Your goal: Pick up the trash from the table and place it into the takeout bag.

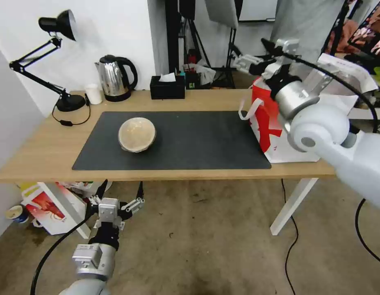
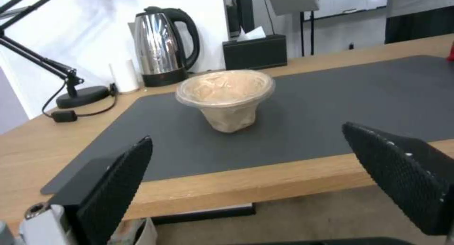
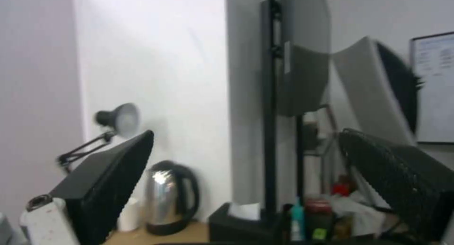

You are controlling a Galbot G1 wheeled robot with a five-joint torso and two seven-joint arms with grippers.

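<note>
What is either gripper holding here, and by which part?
Nothing. The left gripper is open in front of the table's front edge; the right gripper is open and empty above the takeout bag.

Tan bowl (image 1: 137, 134); dark grey mat (image 1: 198, 139); red-white bag (image 1: 271, 127).

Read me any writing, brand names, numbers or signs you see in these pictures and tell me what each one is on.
No text can be read.
Takeout bag: red shapes on its white side, no legible words.
Box on the floor under the table: a red picture, any print too small to read.
Whiteboard on the far wall: faint lines of writing, too blurred to read.
Kettle, tissue box and tan bowl: no visible labels.
</note>
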